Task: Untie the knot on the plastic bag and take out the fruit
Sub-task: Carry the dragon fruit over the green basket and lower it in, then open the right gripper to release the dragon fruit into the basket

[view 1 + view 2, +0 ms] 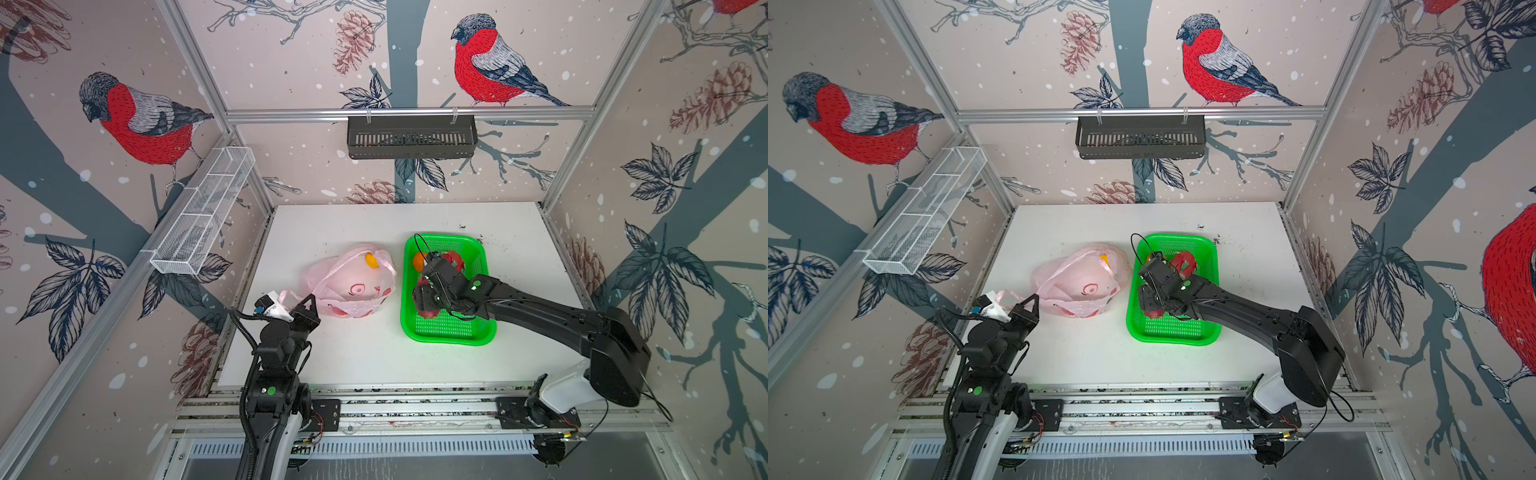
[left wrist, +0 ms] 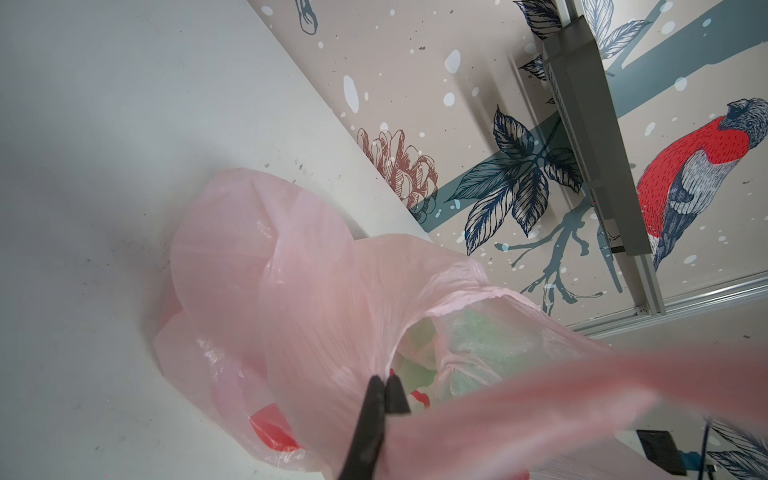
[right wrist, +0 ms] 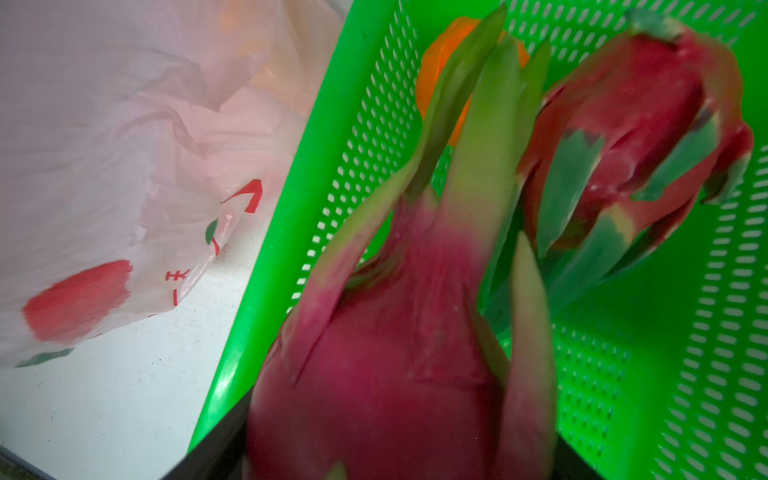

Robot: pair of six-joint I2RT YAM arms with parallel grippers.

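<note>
Bag lies on the surface, handle pinched in the left end effector; right end effector clamps a dragon fruit in the basket.

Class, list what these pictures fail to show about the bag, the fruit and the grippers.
- Inside the plastic bag: left wrist view, pink film covers it.
- Fingertips of the right gripper: both top views, its own wrist covers them; right wrist view, the held dragon fruit blocks them.
- Orange fruit in the green basket: right wrist view, scales hide most.
</note>
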